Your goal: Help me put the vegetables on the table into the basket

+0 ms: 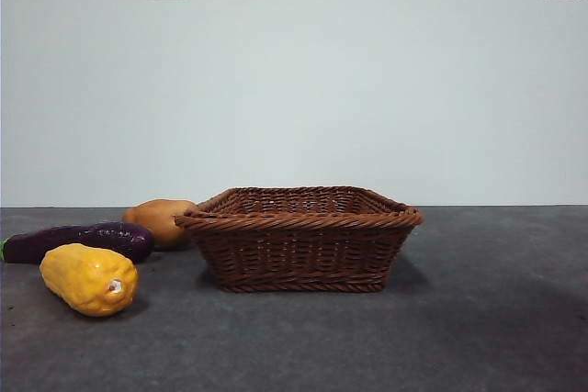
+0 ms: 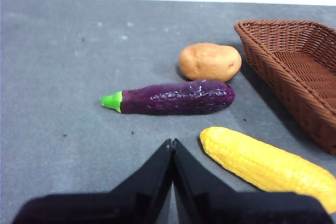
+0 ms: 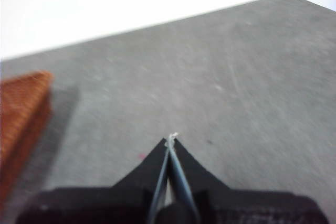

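Corn (image 1: 89, 278), eggplant (image 1: 81, 241) and potato (image 1: 162, 220) are all lying outside the basket (image 1: 299, 220), both grippers (image 2: 172, 142) (image 3: 171, 139) waiting with jaws pressed together.

the bench (image 1: 478, 319) is a flat, dark grey, faintly mottled surface. a brown wicker basket (image 1: 299, 238) stands on it near the middle. beside the basket lie three vegetables: a tan potato (image 1: 162, 220) just next to its wall, a purple eggplant (image 1: 83, 241) in front of the potato, and a yellow corn (image 1: 88, 278) nearest the front camera.
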You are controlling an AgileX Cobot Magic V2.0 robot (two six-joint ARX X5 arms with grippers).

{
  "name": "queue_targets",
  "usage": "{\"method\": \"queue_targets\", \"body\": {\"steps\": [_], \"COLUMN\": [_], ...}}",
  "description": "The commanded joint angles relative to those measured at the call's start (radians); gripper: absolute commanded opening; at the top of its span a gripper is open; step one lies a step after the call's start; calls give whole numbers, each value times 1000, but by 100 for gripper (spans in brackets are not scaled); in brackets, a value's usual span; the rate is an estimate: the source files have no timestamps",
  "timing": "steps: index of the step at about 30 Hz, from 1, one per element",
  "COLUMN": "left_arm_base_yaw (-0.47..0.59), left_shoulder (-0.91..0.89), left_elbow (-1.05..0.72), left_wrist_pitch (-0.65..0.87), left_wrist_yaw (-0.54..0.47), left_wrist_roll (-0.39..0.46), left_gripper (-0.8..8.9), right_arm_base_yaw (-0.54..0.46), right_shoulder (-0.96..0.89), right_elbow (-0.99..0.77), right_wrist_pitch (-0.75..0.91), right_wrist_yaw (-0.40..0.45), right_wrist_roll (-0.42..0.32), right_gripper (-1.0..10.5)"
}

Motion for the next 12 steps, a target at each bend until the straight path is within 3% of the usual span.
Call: {"method": "queue_targets", "body": {"steps": [1,6,12], "left_arm_base_yaw": [2,2,2], "left_shoulder": [4,40,127], "left_elbow": [61,182,346], "left_wrist_pitch": [-24,-95,-191], "left_wrist_yaw": [0,10,63], "left_wrist_roll": [-29,-128,-132], "left_gripper": [-7,-7,-6], "right_arm_base_yaw": [0,0,0], "right_shoulder": [14,93,239], "right_elbow": [67,214,422], "right_wrist_pitch": [-19,-111,-238], "right_wrist_yaw": [-15,-68,-174], "right_wrist_roll": [45,88,55], "right_gripper": [-10,-10,-10]}}
